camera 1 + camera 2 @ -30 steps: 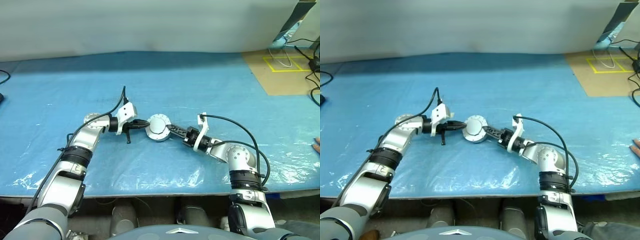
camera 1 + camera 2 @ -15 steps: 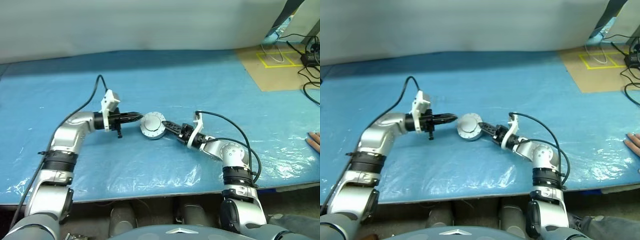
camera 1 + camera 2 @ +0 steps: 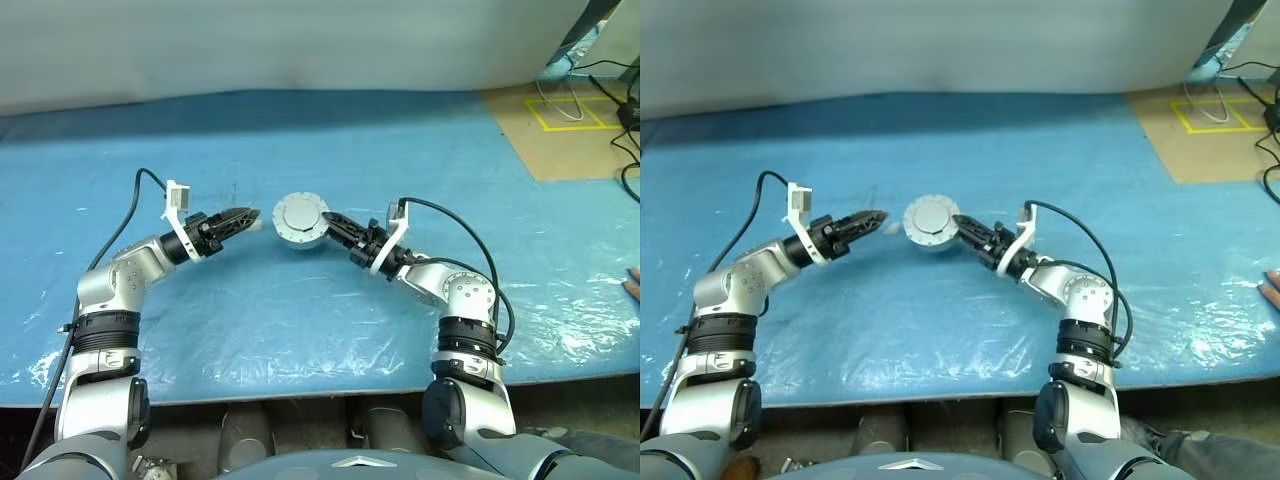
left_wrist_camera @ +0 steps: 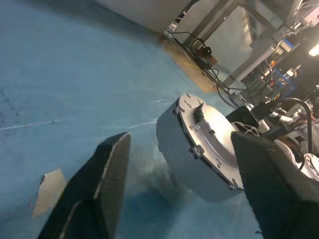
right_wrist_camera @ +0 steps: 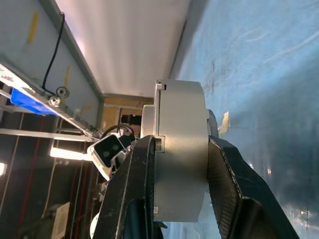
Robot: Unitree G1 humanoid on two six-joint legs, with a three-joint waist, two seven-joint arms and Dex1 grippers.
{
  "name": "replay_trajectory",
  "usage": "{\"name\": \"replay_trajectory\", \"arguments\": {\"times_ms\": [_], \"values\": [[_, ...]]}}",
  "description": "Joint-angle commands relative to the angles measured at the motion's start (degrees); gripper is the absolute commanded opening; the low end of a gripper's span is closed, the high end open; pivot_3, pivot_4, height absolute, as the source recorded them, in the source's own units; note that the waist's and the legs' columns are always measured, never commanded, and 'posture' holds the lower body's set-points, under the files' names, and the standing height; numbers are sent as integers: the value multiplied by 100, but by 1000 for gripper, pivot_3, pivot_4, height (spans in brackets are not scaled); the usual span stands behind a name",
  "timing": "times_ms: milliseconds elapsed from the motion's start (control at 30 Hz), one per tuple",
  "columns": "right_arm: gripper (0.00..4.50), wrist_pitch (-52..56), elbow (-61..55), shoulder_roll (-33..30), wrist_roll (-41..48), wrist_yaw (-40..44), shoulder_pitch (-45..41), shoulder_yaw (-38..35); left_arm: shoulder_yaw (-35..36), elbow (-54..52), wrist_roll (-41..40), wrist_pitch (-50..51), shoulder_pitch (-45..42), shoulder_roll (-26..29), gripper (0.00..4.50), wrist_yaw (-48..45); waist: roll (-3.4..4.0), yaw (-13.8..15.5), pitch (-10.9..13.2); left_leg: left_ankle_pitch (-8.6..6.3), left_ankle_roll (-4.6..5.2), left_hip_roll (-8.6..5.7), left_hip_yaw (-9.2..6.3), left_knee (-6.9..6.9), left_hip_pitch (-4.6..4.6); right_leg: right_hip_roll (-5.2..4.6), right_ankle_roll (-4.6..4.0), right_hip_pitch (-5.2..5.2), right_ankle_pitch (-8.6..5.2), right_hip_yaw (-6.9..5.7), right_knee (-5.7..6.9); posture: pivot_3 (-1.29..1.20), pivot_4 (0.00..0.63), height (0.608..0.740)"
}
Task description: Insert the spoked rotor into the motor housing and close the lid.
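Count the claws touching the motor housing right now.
1: the right claw clamps the motor housing by its top and bottom faces. The left claw is open beside it, apart.

The blue sheet (image 3: 330,330) lies bare all around you, leaving open room in front of and behind the motor housing (image 3: 300,219). The right gripper (image 3: 333,222) clamps the housing's top and bottom faces at one edge, so that flank is blocked to you. The left gripper (image 3: 243,216), fingers spread, sits just beside the housing's opposite flank, a narrow gap between them.
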Motion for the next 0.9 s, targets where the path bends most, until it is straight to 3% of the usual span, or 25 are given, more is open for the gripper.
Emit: {"name": "replay_trajectory", "arguments": {"times_ms": [33, 400, 667, 900], "values": [[1146, 27, -372, -60, 506, 93, -313, -77, 221, -78, -315, 139, 0, -61, 4377, 71, -2, 12, 1, 0, 0, -1, 0, 0, -3, 0, 0, -2, 0, 0, -1, 0, 150, 740], [1146, 98, -578, -212, 860, 58, -483, 55, 161, -228, -1053, 1433, -204, -652, 4470, 631, -4, 104, 3, -10, -16, 4, 0, 22, 0, -3, 0, -5, 5, 2, 21, 0, 150, 740], [1146, 144, -700, -154, 958, -43, -397, 192, 482, -136, -1673, 1900, -446, -1315, 4470, 1298, -5, 138, 3, 0, 1, 4, -1, 47, -9, -3, 3, -5, 11, 4, 26, 0, 150, 740], [1146, 145, -715, -193, 976, -119, -384, 263, 523, 4, -1735, 1919, -572, -1747, 4470, 1783, -6, 144, 4, 0, 1, 5, -7, 76, -20, -4, 8, -5, 14, 5, 33, 0, 150, 740]]}}
